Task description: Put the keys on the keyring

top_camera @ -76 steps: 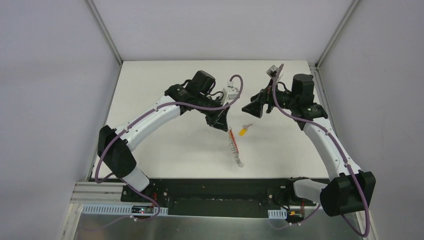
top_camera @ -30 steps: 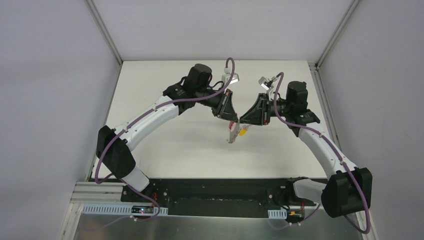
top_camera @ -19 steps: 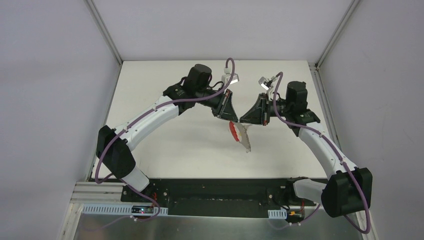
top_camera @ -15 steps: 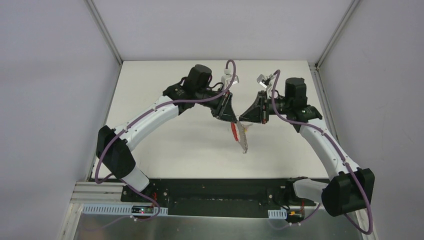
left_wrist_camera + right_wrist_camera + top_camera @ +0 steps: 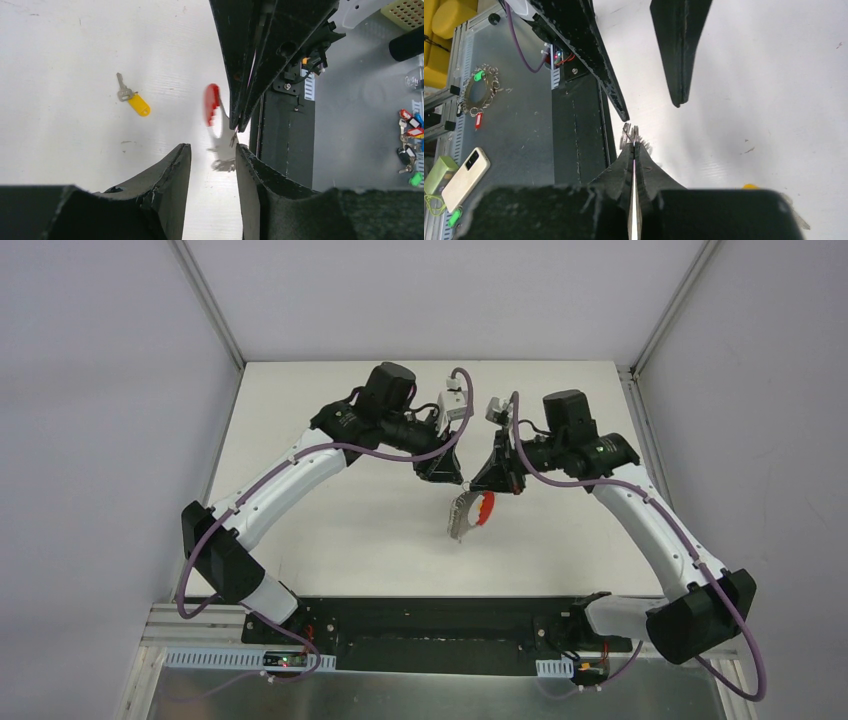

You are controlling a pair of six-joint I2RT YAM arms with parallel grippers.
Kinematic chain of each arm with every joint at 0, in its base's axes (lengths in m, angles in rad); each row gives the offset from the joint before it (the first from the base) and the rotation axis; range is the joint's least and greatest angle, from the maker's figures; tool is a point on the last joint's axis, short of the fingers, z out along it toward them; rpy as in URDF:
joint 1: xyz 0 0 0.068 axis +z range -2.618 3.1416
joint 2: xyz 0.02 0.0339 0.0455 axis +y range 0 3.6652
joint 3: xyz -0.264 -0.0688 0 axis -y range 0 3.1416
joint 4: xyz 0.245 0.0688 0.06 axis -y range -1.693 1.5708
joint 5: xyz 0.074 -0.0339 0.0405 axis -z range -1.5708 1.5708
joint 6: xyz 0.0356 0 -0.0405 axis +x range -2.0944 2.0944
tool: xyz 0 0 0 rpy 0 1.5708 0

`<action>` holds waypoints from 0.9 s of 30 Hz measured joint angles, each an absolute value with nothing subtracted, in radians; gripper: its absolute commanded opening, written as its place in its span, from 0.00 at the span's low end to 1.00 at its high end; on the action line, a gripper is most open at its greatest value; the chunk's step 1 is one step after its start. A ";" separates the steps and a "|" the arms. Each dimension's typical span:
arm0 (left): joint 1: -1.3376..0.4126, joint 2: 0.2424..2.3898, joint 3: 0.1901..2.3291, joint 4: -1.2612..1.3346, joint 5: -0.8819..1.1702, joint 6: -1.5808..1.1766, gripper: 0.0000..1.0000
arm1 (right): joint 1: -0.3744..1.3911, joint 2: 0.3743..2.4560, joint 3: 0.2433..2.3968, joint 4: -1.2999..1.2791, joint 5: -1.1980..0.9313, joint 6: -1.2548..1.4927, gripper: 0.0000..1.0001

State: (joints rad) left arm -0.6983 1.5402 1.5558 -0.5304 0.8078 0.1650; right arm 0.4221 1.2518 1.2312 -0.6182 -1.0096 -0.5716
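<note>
The keyring [image 5: 468, 514] hangs above the table from my right gripper [image 5: 482, 486], which is shut on its top. Its red band [image 5: 485, 506] faces right and the silvery chain [image 5: 458, 522] droops left. The left wrist view shows the red band [image 5: 212, 102] and the blurred chain [image 5: 224, 152] under the right gripper [image 5: 235, 128]. The key [image 5: 131, 99], yellow-headed, lies flat on the white table left of them. My left gripper [image 5: 212, 146] is open and holds nothing, close beside the right one [image 5: 633, 142]. In the top view the key is hidden.
The black base rail [image 5: 282, 135] runs along the table's near edge. Beyond it lies a grey metal floor with loose key tags [image 5: 410, 145], a key bunch [image 5: 478, 90] and a phone [image 5: 466, 172]. White walls border the table [image 5: 330, 530].
My left gripper has opened and let go of the keyring. My right gripper has shut on it, and the loop now swings from it. The left gripper has risen slightly, and the right one has shifted nearer and slightly left.
</note>
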 measured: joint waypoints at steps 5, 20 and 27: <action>-0.699 1.540 1.538 -0.530 0.836 0.213 0.39 | 0.456 1.256 1.231 -0.652 -0.986 -0.593 0.00; -0.713 1.540 1.462 -0.506 0.936 0.276 0.30 | 0.469 1.258 1.230 -0.630 -0.988 -0.583 0.00; -0.714 1.540 1.450 -0.467 0.952 0.259 0.24 | 0.469 1.258 1.224 -0.620 -0.992 -0.577 0.00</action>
State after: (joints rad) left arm -0.7139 1.5398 1.4498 -0.4671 0.9524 0.2592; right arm 0.4690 1.2579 1.2243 -0.6205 -0.9916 -0.5770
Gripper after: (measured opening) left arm 0.263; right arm 0.006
